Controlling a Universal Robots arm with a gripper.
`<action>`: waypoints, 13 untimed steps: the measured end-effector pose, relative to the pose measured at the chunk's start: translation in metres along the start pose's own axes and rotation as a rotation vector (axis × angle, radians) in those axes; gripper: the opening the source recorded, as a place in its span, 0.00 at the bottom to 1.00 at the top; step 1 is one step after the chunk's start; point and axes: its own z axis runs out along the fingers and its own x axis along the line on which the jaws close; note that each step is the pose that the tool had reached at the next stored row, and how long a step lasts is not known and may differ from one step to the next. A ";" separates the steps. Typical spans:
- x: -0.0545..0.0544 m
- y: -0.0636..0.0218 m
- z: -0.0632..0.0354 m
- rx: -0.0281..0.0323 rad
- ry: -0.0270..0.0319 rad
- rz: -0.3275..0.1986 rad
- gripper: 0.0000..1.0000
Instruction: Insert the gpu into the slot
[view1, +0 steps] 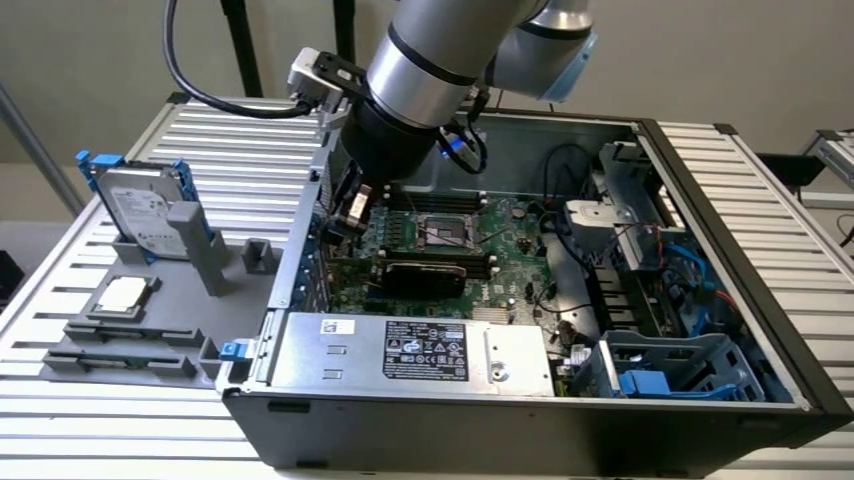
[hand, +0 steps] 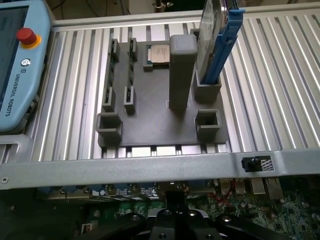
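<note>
Claw (view1: 350, 205) low inside the case, shut and empty, gpu (view1: 424, 272) on the motherboard (view1: 514, 285) just beside it

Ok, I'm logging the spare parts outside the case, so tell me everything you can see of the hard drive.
The hard drive is a flat silver metal unit with a white printed label on its face, framed by a bright blue plastic bracket. It stands on edge, leaning slightly, with its lower end seated in a pocket of the grey holder plate on the ribbed aluminium table, to the exterior view's left of the computer case.
</note>
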 end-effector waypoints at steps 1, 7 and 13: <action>0.000 0.0000 0.0001 0.0000 -0.0003 0.001 0.11; 0.000 -0.0005 0.0016 0.0015 0.0027 0.004 0.11; 0.000 -0.0015 0.0043 0.0074 0.0064 0.009 0.11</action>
